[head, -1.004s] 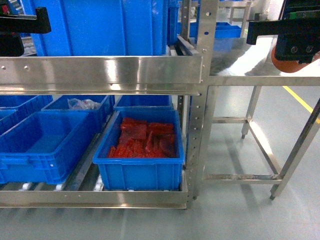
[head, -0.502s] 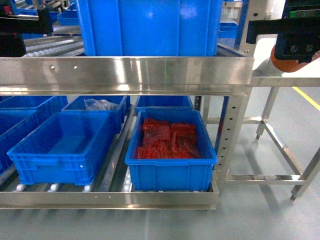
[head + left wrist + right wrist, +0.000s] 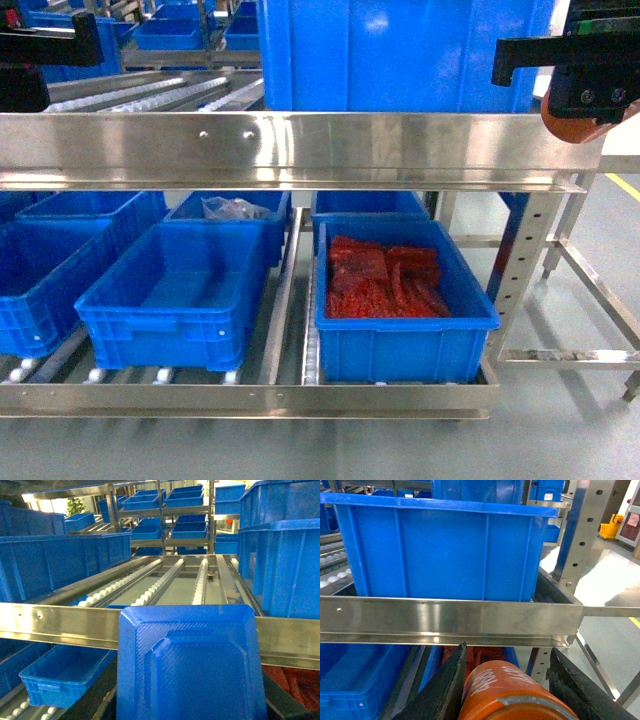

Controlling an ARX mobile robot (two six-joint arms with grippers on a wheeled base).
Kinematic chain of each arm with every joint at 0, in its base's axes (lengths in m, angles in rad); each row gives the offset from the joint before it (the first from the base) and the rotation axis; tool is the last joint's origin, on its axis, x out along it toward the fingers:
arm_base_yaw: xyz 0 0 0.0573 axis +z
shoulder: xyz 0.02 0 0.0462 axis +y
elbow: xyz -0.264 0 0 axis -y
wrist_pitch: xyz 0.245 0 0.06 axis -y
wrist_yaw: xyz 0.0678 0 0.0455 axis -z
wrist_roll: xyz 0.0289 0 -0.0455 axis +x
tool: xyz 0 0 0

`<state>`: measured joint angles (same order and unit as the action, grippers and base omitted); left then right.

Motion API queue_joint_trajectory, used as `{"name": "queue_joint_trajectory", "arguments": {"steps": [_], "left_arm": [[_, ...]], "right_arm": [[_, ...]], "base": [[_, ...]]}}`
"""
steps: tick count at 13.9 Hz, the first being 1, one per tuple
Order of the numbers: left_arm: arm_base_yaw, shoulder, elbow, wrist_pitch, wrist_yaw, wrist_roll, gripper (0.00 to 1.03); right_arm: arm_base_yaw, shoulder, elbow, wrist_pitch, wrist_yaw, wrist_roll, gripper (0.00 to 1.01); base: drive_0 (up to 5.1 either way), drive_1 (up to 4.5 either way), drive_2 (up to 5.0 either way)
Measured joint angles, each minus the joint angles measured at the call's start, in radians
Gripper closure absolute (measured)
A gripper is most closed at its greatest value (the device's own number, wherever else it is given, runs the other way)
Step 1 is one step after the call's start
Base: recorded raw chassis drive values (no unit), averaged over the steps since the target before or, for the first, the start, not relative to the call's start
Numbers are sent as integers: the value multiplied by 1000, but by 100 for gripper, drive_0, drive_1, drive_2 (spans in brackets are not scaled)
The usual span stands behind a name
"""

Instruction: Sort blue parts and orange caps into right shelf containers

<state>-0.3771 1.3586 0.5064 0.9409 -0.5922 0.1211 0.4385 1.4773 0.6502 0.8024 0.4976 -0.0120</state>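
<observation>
The shelf rack has slid rightward in the head view, its corner post now near the right edge. The right gripper (image 3: 507,690) clamps one orange cap (image 3: 512,692) before the steel rail (image 3: 300,145). The left gripper (image 3: 192,700) holds one blue part (image 3: 192,665). One large blue crate (image 3: 400,55) stands above the rail, a steel tabletop to its right.

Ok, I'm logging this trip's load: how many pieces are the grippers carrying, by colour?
Blue part: 1, in the left gripper
Orange cap: 1, in the right gripper
Total: 2
</observation>
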Motion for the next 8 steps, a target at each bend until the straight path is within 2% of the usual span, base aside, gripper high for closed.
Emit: {"name": "queue_joint_trajectory", "arguments": {"steps": [8], "left_arm": [[0,0,0,1,0,0,59]], "right_arm": [[0,0,0,0,0,0,57]], "base": [[-499,237,237]]}}
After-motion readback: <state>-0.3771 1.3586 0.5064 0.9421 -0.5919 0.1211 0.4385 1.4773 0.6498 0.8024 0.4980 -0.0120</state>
